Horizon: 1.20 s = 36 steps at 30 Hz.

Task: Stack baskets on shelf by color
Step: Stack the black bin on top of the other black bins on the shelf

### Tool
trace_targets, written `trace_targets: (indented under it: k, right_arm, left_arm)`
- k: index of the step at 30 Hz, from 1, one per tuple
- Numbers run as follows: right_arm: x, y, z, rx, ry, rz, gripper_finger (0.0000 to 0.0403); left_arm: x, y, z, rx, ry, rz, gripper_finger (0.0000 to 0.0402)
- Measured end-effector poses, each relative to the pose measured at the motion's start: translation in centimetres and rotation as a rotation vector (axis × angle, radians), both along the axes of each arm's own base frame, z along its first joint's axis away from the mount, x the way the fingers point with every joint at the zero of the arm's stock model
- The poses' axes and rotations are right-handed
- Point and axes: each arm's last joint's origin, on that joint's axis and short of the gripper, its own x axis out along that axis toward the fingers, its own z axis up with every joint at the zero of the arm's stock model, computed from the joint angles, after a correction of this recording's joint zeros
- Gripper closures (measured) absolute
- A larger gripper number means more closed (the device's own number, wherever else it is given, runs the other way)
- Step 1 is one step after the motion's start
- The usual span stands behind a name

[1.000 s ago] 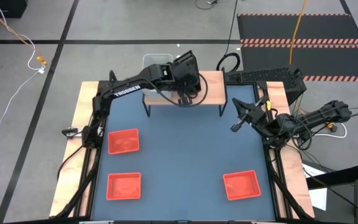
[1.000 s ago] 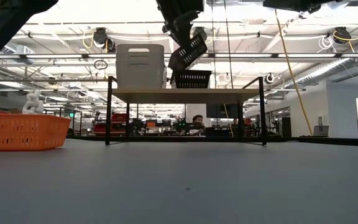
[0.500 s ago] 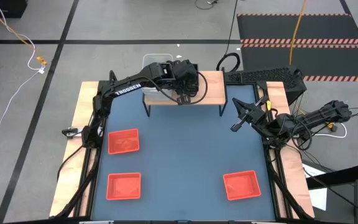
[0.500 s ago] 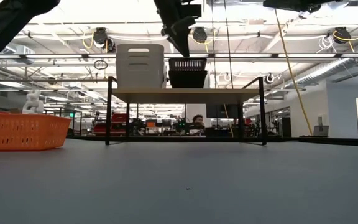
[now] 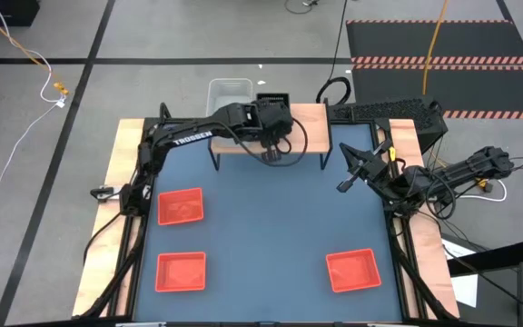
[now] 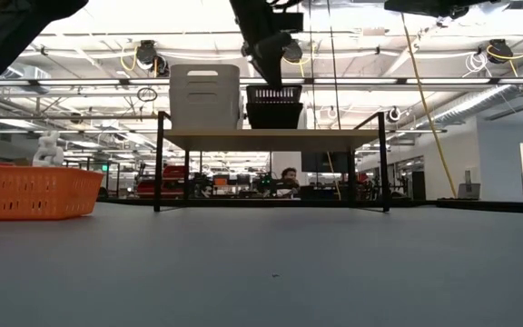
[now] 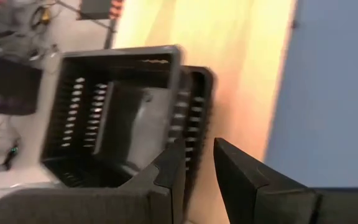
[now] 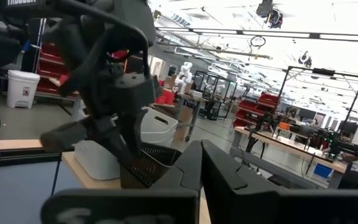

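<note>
While we hover our left gripper (image 7: 197, 163) slightly spread above the black baskets (image 6: 274, 105) | these sit stacked on the shelf (image 6: 271, 138) beside white baskets (image 6: 205, 96) | right gripper (image 5: 344, 184) pressed together, waiting at table's right edge

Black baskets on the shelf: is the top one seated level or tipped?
Level. In the low view the top black basket sits squarely nested in the one below on the shelf, rim horizontal, with the left tool just above.
</note>
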Motion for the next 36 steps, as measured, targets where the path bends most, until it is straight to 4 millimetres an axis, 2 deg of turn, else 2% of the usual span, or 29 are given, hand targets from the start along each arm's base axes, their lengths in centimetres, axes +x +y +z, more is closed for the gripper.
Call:
trace_targets:
  k: [5, 10, 14, 21, 26, 30, 36]
  right_arm:
    - [0.0, 0.0, 0.0, -0.001, 0.001, -0.001, 0.0403]
    - [0.0, 0.0, 0.0, -0.004, 0.004, -0.001, 0.0403]
    - [0.0, 0.0, 0.0, -0.004, 0.004, -0.001, 0.0403]
    - [0.0, 0.0, -0.1, 0.003, 0.001, 0.004, 0.0403]
    - [0.0, 0.0, -0.1, -0.005, 0.009, 0.001, 0.0402]
    - [0.0, 0.0, 0.0, -0.009, 0.013, -0.001, 0.0403]
    - [0.0, 0.0, 0.0, -0.012, 0.014, -0.002, 0.0403]
  left_arm:
    - [0.0, -0.6, 0.4, 0.042, 0.002, -0.010, 0.0314]
    - [0.4, -1.6, 2.5, 0.158, -0.096, -0.016, 0.0314]
    - [0.8, -1.3, 3.3, 0.219, -0.161, -0.005, 0.0314]
    - [0.6, 1.4, 0.6, 0.179, -0.116, 0.091, 0.0314]
    - [0.1, 2.6, -1.5, 0.141, -0.059, 0.150, 0.0314]
    - [0.0, 1.8, -1.8, 0.099, -0.054, 0.191, 0.0314]
    - [0.5, 0.2, -1.3, 0.101, -0.082, 0.157, 0.0314]
